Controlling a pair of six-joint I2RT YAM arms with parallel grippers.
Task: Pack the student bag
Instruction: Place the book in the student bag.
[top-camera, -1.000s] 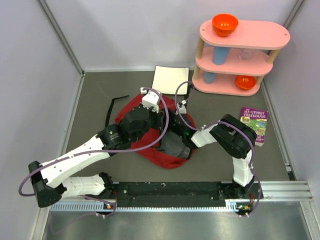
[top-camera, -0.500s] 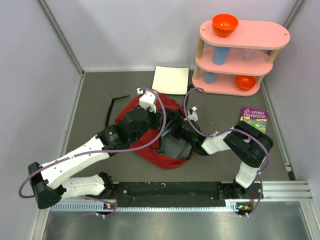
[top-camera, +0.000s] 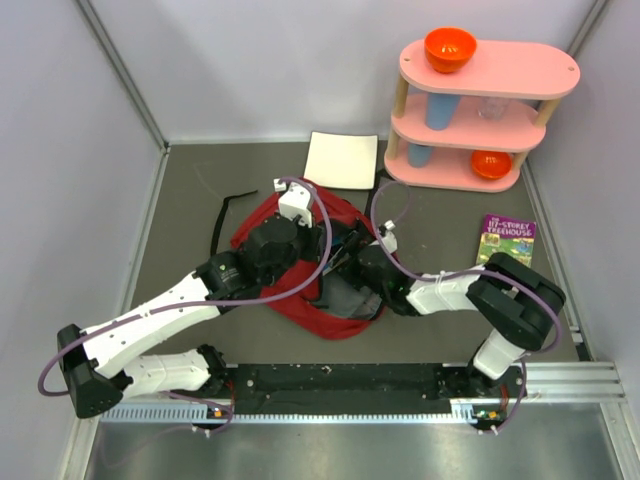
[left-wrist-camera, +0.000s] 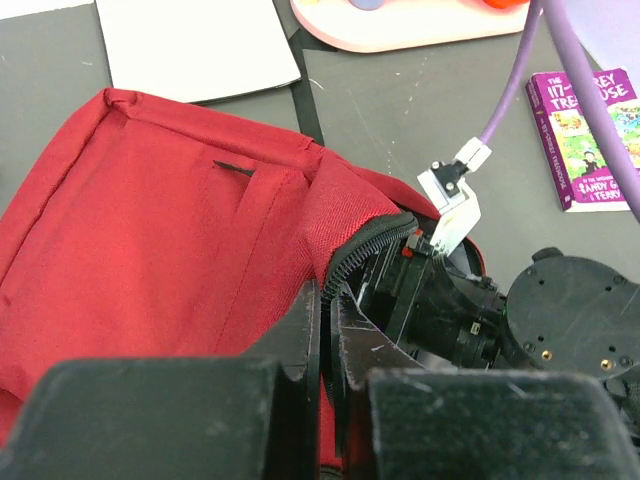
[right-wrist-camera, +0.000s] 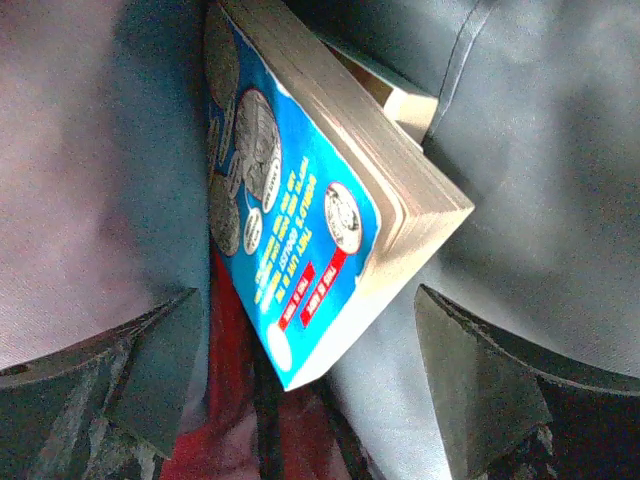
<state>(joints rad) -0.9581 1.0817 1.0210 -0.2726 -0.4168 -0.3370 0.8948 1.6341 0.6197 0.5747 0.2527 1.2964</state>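
Dark red student bag (left-wrist-camera: 150, 230), flat, zipper mouth open rightward.

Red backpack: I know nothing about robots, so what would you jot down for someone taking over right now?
Left fingers: shut, pinching the student bag by its zipper edge.
Right fingers: open inside the bag, either side of a blue book, not gripping it.
Done: blue book is in.
Left, likely: purple book and white pad lie outside on the table; bag unzipped.

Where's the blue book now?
In the right wrist view, the blue book lies inside the student bag, against its grey lining, between the open fingers of the right gripper.
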